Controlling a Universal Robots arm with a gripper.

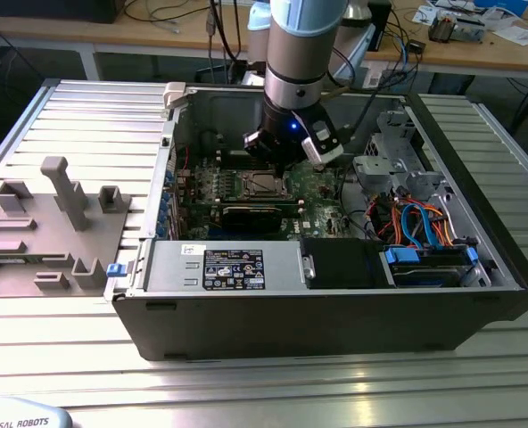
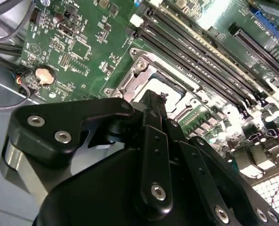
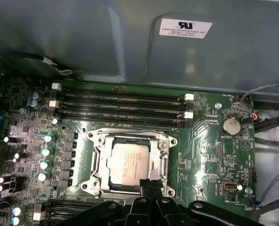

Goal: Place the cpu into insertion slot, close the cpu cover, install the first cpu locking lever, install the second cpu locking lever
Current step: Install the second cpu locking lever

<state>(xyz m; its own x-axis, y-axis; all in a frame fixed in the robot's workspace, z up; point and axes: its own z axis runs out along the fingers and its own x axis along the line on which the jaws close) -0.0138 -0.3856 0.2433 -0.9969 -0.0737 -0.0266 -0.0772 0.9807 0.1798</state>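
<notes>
The cpu (image 3: pixel 128 161) lies flat in the insertion slot (image 3: pixel 98 165) on the green motherboard (image 3: pixel 210 160), its dull silver top showing through the square window of the cpu cover (image 3: pixel 160 160), which lies down over it. In the first wrist view the gripper (image 3: pixel 149 184) sits at the cover's 6 o'clock edge, its black fingers (image 3: pixel 154 187) pressed together with no gap between them and nothing pinched; their tips meet at the frame's rim. In the second wrist view the gripper (image 2: pixel 157 98) tapers to one narrow point over the socket's pale metal frame (image 2: pixel 130 80). From the socket, the long black memory slots (image 3: pixel 123 106) run at 12 o'clock in the first wrist view and a round coin battery (image 3: pixel 231 125) lies at about 2 o'clock. In the exterior view the arm (image 1: pixel 295 53) reaches down into the open computer case (image 1: pixel 335 312) standing on the ribbed metal desk (image 1: pixel 86 357), with the gripper (image 1: pixel 286 165) just above the socket (image 1: pixel 264 185).
</notes>
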